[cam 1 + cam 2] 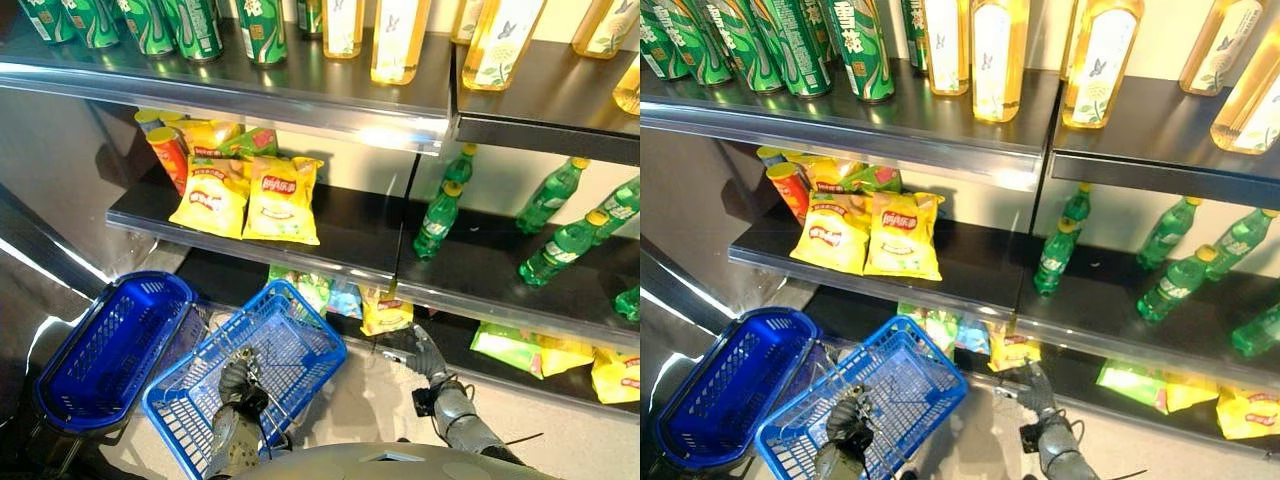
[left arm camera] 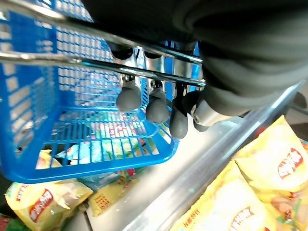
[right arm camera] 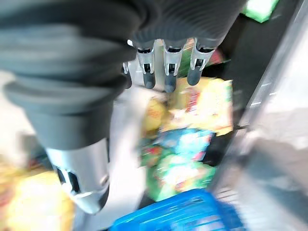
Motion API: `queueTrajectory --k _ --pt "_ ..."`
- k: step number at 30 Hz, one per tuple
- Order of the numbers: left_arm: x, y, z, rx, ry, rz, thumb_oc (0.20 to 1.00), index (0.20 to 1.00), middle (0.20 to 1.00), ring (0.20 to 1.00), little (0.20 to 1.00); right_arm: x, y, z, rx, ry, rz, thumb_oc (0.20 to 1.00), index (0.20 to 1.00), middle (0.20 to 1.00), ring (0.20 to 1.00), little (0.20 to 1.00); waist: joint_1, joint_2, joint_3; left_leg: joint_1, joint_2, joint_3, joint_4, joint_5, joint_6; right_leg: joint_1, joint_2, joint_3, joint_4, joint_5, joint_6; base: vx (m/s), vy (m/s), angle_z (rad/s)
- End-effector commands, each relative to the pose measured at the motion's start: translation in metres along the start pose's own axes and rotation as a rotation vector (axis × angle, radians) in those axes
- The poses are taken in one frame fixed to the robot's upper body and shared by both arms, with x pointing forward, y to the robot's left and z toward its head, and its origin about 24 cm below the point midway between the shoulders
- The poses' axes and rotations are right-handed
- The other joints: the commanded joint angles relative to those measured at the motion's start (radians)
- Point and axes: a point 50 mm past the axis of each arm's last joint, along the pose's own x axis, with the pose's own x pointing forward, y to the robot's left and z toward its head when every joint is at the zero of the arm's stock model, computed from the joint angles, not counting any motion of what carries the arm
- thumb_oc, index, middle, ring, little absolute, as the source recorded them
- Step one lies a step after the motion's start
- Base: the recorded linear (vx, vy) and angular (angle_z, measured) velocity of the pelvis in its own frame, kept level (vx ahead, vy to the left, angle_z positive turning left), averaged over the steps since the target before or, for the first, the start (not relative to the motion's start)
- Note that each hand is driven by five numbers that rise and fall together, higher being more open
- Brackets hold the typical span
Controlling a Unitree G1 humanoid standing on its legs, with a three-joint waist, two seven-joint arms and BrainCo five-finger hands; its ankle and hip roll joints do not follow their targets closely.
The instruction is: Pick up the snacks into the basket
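Snack bag (image 1: pixel 385 309) on bottom shelf, right robot hand (image 1: pixel 428 352) outstretched beside it, left robot hand (image 2: pixel 159 98) curled round basket handle (image 2: pixel 96 65)

Print marks the yellow snack bags (image 1: pixel 283 198) and the green cans (image 1: pixel 862 45), but none reads clearly.

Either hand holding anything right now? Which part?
The left hand is curled round the metal handle of the blue basket. The right hand holds nothing; its open fingers reach toward the yellow snack bag.
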Motion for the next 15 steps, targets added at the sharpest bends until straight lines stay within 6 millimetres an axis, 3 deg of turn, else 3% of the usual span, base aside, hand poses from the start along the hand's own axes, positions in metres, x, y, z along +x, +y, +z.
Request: queueTrajectory --k 1,8,13,15 --pt "0.014 -0.036 0.045 0.072 -0.230 -0.191 0.200 0.200 0.200 0.200 0.200 0.009 0.007 0.032 0.008 -0.163 0.068 1.000 1.000 1.000 1.000 1.000 0.014 -0.052 0.001 -0.017 -0.080 0.006 0.000 -0.043 0.087 -0.014 -0.012 0.031 0.032 -0.016 0.025 0.00 0.000 0.00" --pt "0.013 -0.039 0.047 0.100 -0.232 -0.217 0.200 0.200 0.200 0.200 0.200 0.013 0.011 0.034 -0.001 -0.160 0.079 1.000 1.000 1.000 1.000 1.000 0.026 -0.057 0.036 -0.020 -0.081 0.004 0.031 -0.050 0.099 -0.045 -0.026 0.028 0.134 -0.054 0.023 -0.02 0.003 0.00" --pt "0.015 -0.052 0.060 0.104 -0.284 -0.273 0.200 0.200 0.200 0.200 0.200 0.018 0.010 0.046 0.016 -0.200 0.075 1.000 1.000 1.000 1.000 1.000 0.030 -0.062 0.114 -0.133 -0.081 -0.011 0.176 -0.077 0.102 -0.137 -0.054 0.014 0.265 -0.085 0.012 -0.20 0.007 0.06" --pt "0.018 -0.066 0.073 0.097 -0.334 -0.321 0.200 0.200 0.200 0.200 0.200 0.022 0.009 0.058 0.020 -0.247 0.079 1.000 1.000 1.000 1.000 1.000 0.031 -0.064 0.166 -0.248 -0.086 -0.030 0.296 -0.098 0.096 -0.231 -0.075 0.006 0.379 -0.109 0.009 -0.28 0.013 0.30"
